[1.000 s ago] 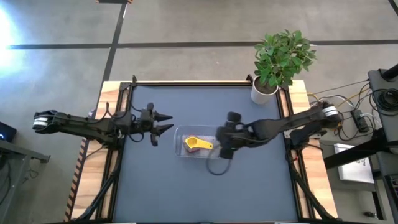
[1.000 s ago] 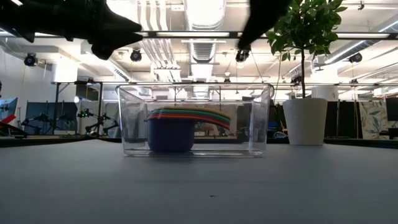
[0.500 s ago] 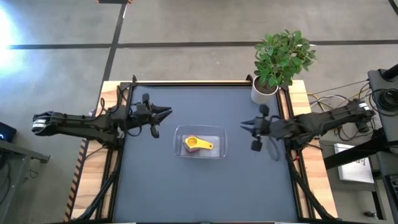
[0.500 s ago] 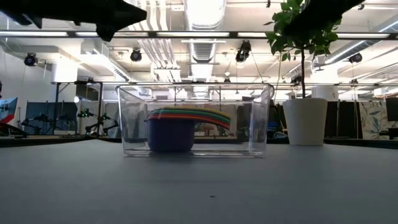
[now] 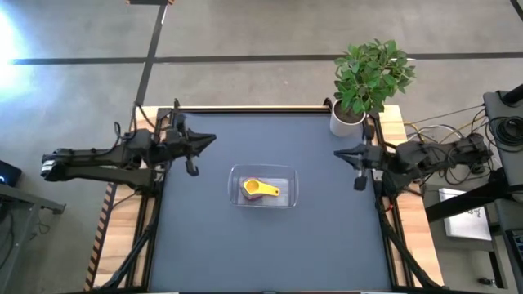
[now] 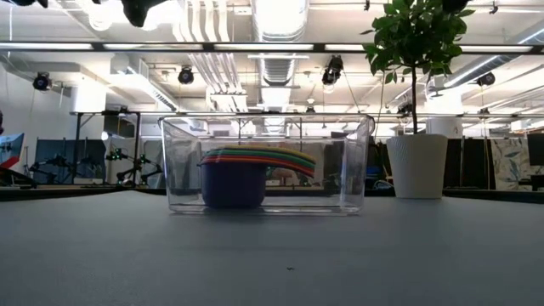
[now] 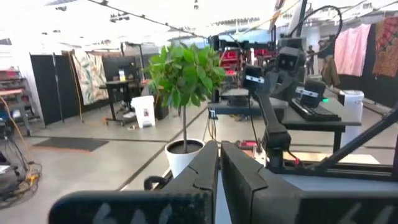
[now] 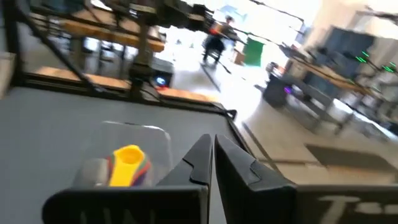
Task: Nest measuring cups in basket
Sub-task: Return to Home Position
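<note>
The clear basket point(image 5: 288, 193) stands in the middle of the table. Inside it sits a nested stack of measuring cups point(image 6: 234, 181), yellow on top point(image 5: 258, 189), with a blue one at the bottom resting on the basket's floor; the stack also shows in the right wrist view point(image 8: 127, 164). My left gripper point(image 5: 211, 139) is shut and empty, at the table's far left, pointing right. My right gripper point(image 5: 338, 153) is shut and empty, at the table's right edge, pointing left. In each wrist view, the left gripper point(image 7: 219, 163) and the right gripper point(image 8: 212, 154) show fingers together.
A white pot point(image 5: 346, 120) with a green plant point(image 5: 372, 73) stands at the table's far right corner, beside my right arm. The dark tabletop point(image 5: 261, 245) lies open around the basket. Wooden edges and black frame rails run along both sides.
Both grippers have shut. My right gripper has drawn back from the basket toward the table's right edge. My left gripper has pulled back toward the far left and risen out of the low view. The cups and basket have stayed put.
</note>
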Tool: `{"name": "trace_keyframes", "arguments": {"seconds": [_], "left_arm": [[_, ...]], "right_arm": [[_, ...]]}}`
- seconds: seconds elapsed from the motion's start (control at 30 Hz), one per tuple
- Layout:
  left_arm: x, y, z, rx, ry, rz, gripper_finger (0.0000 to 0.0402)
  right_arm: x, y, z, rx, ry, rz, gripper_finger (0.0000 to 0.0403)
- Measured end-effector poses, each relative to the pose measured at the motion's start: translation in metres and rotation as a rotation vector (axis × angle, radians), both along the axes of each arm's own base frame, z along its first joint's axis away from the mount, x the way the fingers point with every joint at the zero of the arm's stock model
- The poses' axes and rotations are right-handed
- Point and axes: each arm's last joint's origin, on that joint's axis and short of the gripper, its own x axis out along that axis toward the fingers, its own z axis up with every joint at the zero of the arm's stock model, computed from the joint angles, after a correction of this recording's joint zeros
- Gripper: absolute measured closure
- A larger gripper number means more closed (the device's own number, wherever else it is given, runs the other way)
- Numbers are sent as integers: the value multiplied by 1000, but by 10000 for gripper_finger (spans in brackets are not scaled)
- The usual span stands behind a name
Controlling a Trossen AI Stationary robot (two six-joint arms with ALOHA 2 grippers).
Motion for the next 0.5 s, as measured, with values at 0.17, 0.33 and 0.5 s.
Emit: {"name": "trace_keyframes", "arguments": {"seconds": [0.17, 0.33, 0.5], "left_arm": [[-10, 1, -15, 2, -2, 12, 401], [-18, 7, -45, -25, -29, 59, 401], [-26, 11, -74, -59, -107, 63, 402]], "right_arm": [[-9, 0, -10, -35, -53, 90, 394], [-16, -2, -33, -44, -123, 91, 394], [-27, -5, -50, -39, -223, 90, 394]]}}
